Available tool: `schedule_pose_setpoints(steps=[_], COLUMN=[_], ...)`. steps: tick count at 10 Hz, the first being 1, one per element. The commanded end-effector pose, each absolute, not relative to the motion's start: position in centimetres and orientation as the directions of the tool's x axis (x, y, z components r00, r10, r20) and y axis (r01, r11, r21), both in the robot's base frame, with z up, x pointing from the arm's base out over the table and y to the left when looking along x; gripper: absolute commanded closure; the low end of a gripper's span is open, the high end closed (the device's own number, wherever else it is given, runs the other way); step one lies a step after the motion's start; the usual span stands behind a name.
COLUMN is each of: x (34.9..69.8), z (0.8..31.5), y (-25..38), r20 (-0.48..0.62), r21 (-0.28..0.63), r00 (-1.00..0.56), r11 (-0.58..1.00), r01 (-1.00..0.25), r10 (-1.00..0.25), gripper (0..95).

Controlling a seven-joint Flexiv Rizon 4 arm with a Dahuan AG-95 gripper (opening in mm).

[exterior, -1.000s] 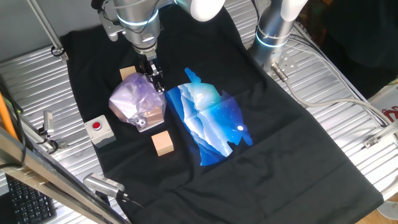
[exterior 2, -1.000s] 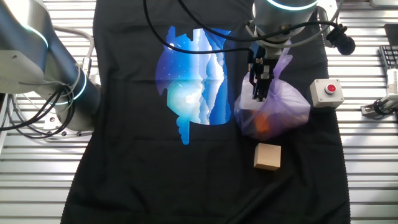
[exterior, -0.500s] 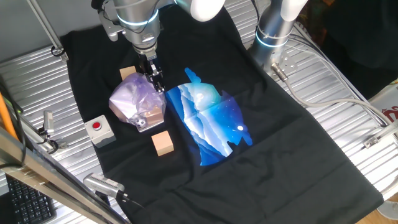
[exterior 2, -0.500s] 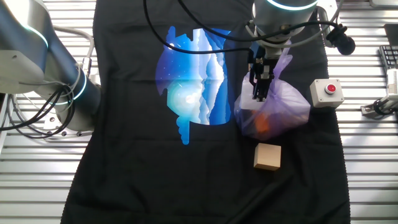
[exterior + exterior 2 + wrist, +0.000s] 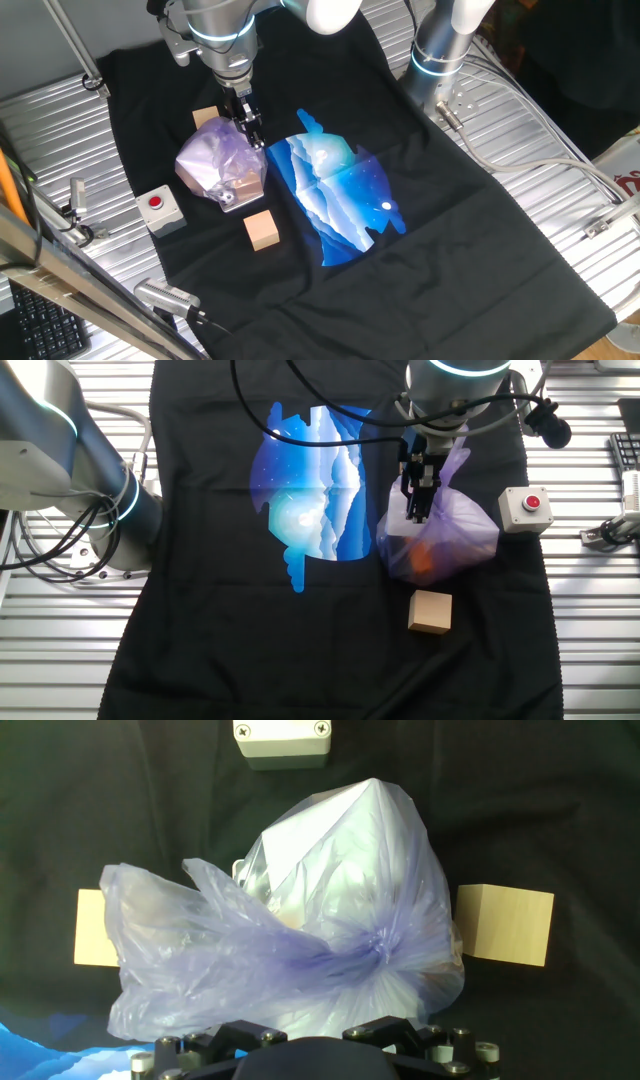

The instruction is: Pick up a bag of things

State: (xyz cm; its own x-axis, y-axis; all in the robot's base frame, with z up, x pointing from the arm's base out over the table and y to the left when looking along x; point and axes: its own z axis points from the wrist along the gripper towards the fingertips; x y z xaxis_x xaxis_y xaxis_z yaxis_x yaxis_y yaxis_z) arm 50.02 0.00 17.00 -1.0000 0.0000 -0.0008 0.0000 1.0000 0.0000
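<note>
The bag of things (image 5: 213, 165) is a pale purple, wrinkly plastic bag resting on the black cloth (image 5: 450, 250), with tan and white pieces showing through. It also shows in the other fixed view (image 5: 455, 532) and fills the hand view (image 5: 300, 935). My gripper (image 5: 252, 132) points down at the bag's right side, with the fingers wide apart. In the other fixed view the gripper (image 5: 417, 508) is over the bag's top. In the hand view the fingertips are in front of the plastic.
A bare wooden cube (image 5: 262, 229) lies in front of the bag and another (image 5: 205, 117) behind it. A grey box with a red button (image 5: 159, 208) sits to the left. The blue-and-white print (image 5: 340, 190) lies to the right. A second arm's base (image 5: 440, 50) stands at the back.
</note>
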Motion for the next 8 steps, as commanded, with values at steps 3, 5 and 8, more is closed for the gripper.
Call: schedule_pose_setpoints(steps=[3, 5, 8], x=[49.94, 49.99, 50.08], z=[17.25, 17.43, 17.50], y=[0.09, 0.16, 0.19], r20=[-0.053, -0.051, -0.049], r21=[0.006, 0.004, 0.002], r00=[-0.995, -0.995, -0.996], r11=[0.997, 0.997, 0.997], r01=[-0.083, -0.081, -0.080], r10=[-0.082, -0.081, -0.080], gripper=[95.0, 95.0, 95.0])
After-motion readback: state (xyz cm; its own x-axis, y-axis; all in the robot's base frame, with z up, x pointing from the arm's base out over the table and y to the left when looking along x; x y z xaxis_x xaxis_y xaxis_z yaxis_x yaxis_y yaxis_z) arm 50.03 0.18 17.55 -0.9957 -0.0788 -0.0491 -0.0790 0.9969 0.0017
